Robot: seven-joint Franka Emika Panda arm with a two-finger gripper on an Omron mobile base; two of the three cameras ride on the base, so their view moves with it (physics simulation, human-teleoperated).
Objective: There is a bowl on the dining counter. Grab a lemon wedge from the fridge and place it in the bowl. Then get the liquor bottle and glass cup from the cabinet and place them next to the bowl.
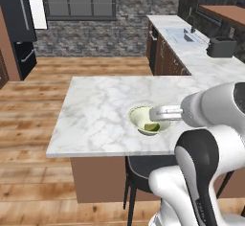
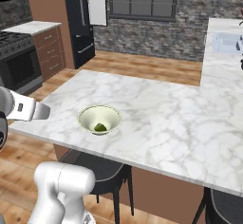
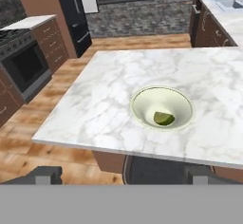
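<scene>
A: Where does the bowl (image 3: 162, 107) sit?

B: On the marble bench (image 3: 109, 99), near its front edge. In the hand view it lies just right of centre; in the left base view (image 1: 149, 120) it is at centre right, partly behind the white arm.

A: And the lemon wedge (image 3: 164, 118)?

B: Inside the bowl, resting low on its near wall (yellow-green, much smaller than the bowl). The right base view (image 2: 100, 127) shows it there too, at centre left of the frame.

A: What does the end effector (image 3: 122, 175) do?

B: Its two finger tips (image 3: 46, 174) stand wide apart at the bottom corners of the hand view, with nothing between them. It hangs off the bench's front edge, apart from the bowl.

A: Anything else worth noting?

B: The black fridge (image 2: 80, 21) stands at the upper left of the right base view with a door swung open. A dark stool (image 3: 156, 171) shows under the bench's front edge. A sink (image 1: 184, 36) is set in the long worktop at the upper right of the left base view.
</scene>
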